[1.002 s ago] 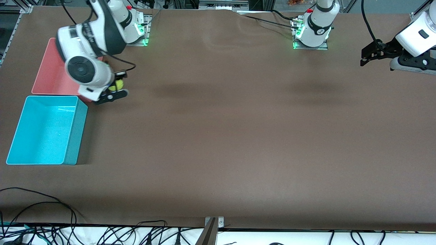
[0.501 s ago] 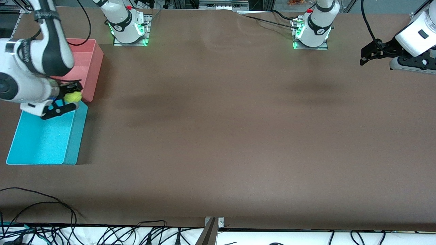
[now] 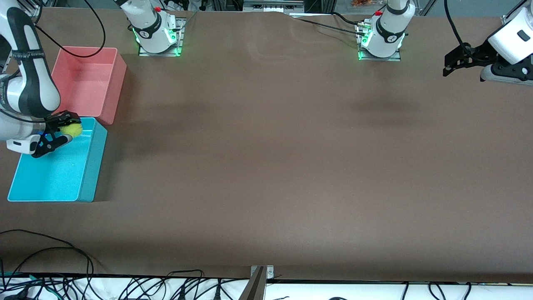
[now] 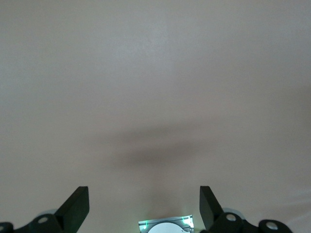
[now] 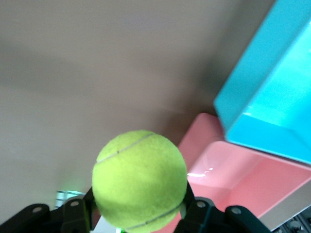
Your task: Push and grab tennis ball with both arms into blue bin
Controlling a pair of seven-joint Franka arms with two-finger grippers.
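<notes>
Ball: the small fuzzy yellow-green tennis ball (image 3: 71, 129) is clamped between the two black fingers of the right gripper (image 3: 62, 131), up in the air over the blue bin, above the bin's end that adjoins the pink tub. In the right wrist view the ball (image 5: 140, 180) fills the gap between the finger bases, with a pale curved seam across its felt.

Right gripper: fingers pressed against both sides of the ball; its white arm with the black joint band (image 3: 29, 71) comes down at the table's edge on the right arm's end.

Blue bin: the cyan-turquoise rectangular plastic tub with rounded corners (image 3: 93, 166) stands near the table corner at the right arm's end, on the side nearer the front camera. Its visible floor is bare. The right wrist view shows one of its outer walls (image 5: 252, 73).

Pink tub: the pink-red rectangular plastic tub (image 3: 116, 79) sits just beside the blue bin, farther from the front camera, near the right arm's base (image 3: 156, 31). Its floor (image 5: 233, 174) shows no contents.

Left gripper: the black two-finger left gripper (image 3: 452, 64) hangs in the air over the table's edge at the left arm's end, waiting. Its fingers (image 4: 75, 208) stand wide apart with nothing between them, only the brown table surface (image 4: 155, 87) below.

Table: brown matte covering (image 3: 270, 166), with black cables (image 3: 62, 287) along the edge nearest the front camera.
</notes>
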